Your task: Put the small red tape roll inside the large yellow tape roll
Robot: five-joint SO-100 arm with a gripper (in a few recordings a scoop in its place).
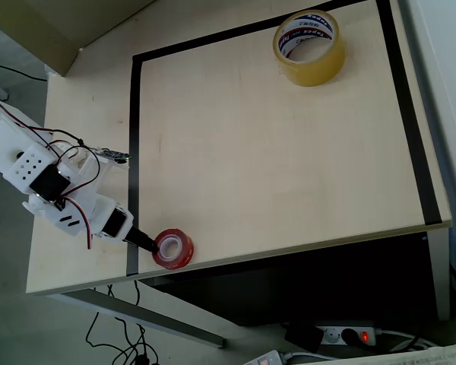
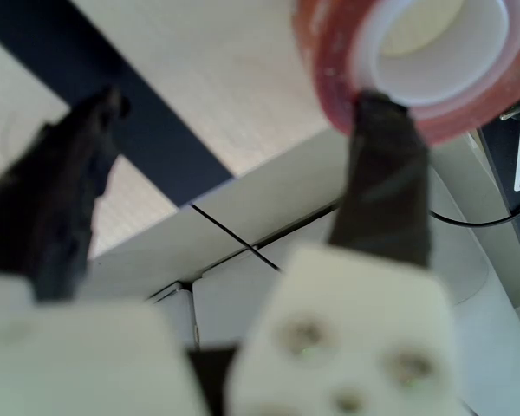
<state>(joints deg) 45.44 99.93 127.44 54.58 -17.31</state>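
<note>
gripper (image 2: 234, 113): jaws part open, holds nothing | small red tape roll (image 1: 173, 249): touching right fingertip (image 2: 377, 113), outside the jaws | large yellow tape roll (image 1: 309, 47): well apart, far table (image 1: 273, 167) corner

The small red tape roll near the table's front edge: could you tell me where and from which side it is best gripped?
Probably across its ring wall. The small red tape roll lies flat with its white core open upward, so one finger can drop into the hole and the other outside. Come from above on its left in the overhead view, where the open tool already is.
</note>
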